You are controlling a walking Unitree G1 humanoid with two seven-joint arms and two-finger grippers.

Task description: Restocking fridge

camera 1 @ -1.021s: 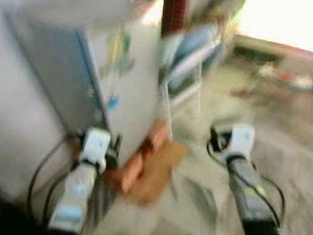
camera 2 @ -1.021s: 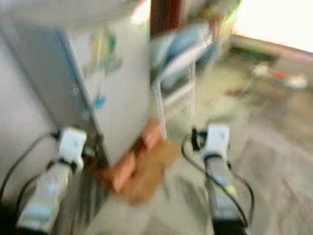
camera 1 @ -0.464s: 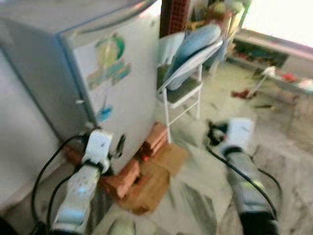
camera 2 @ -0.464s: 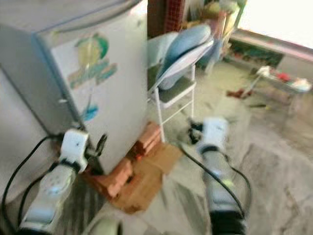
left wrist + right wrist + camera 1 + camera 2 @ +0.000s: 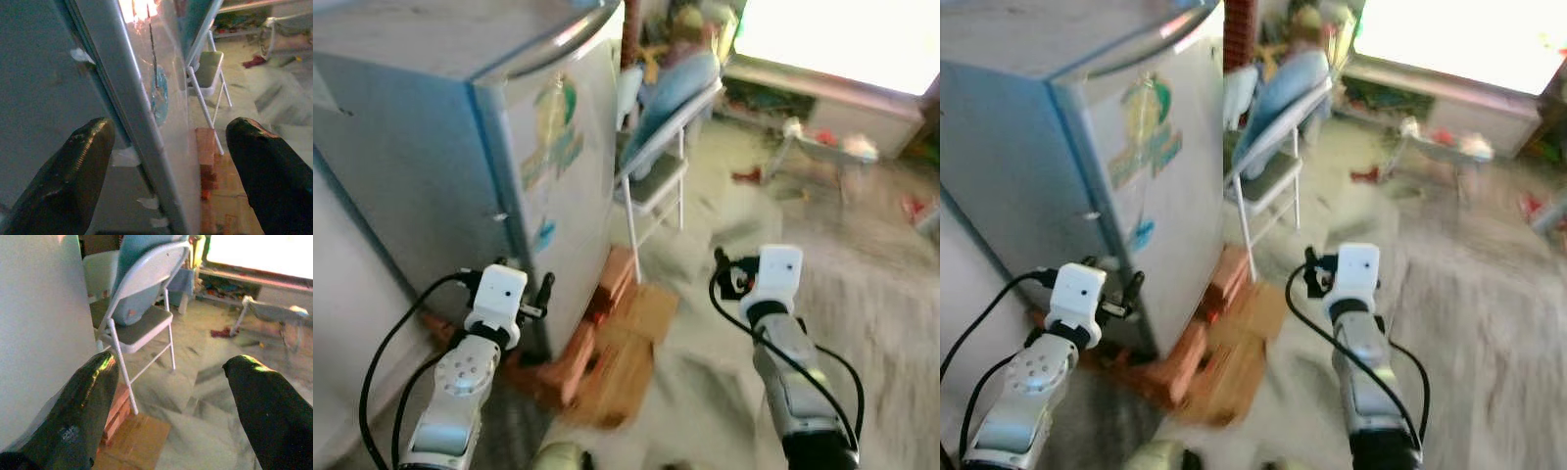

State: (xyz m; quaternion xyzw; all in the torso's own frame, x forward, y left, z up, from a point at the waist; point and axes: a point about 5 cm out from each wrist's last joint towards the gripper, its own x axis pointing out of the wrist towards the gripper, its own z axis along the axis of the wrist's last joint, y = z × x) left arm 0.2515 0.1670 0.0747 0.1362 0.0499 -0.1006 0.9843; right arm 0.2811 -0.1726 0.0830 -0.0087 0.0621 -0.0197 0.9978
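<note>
A small silver-blue fridge (image 5: 421,147) stands at my left, its door (image 5: 570,186) shut and bearing coloured stickers. My left gripper (image 5: 543,291) is low at the fridge's front corner. In the left wrist view it (image 5: 168,142) is open, with the door's edge seam (image 5: 127,112) running between its two black fingers (image 5: 73,176) and nothing held. My right gripper (image 5: 726,279) hovers over the floor to the right of the fridge. It (image 5: 173,367) is open and empty, facing a folding chair.
The fridge rests on red bricks (image 5: 579,343) with flattened cardboard (image 5: 631,348) in front. A white folding chair (image 5: 656,147) with blue cloth stands just right of the door. Clutter (image 5: 822,142) lies below a bright window. A pale wall (image 5: 352,323) is close on my left.
The whole picture has shifted and sharpened as the camera moved. Both arms keep much the same pose, the left near the fridge corner.
</note>
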